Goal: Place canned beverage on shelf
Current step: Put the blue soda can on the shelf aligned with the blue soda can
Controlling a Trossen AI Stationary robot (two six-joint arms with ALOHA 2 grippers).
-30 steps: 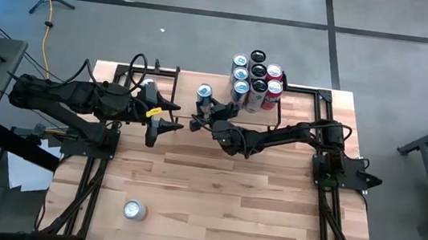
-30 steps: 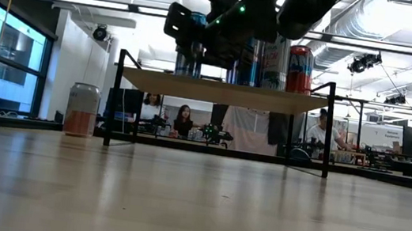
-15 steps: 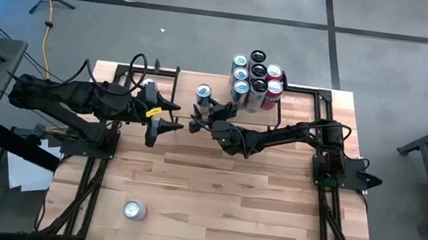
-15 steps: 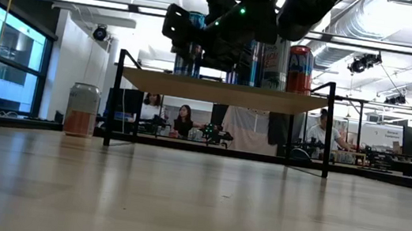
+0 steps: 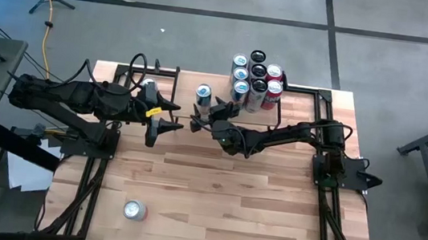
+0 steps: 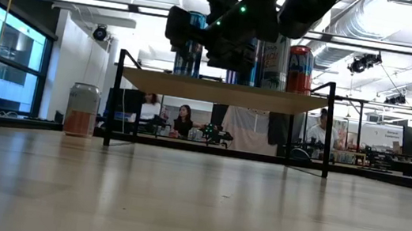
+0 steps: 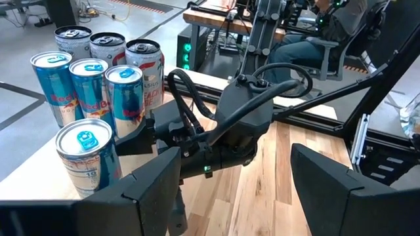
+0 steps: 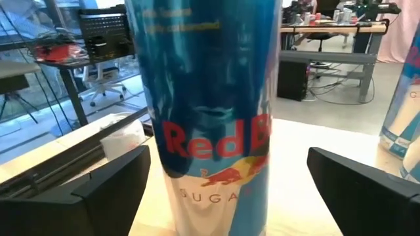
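The right gripper (image 5: pixel 201 115), fingers spread wide either side of the blue Red Bull can (image 8: pixel 207 111) on the shelf (image 6: pixel 221 92), could tip it when withdrawing.

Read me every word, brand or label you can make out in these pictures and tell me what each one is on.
"Red B", cut off at the can's edge: on the blue can between the right claw's fingers.
"SUGA", also cut off: lower on that can.
"Red", partly legible: on a blue can in the cluster on the shelf.
Pale print at the first can's top: too blurred to read.
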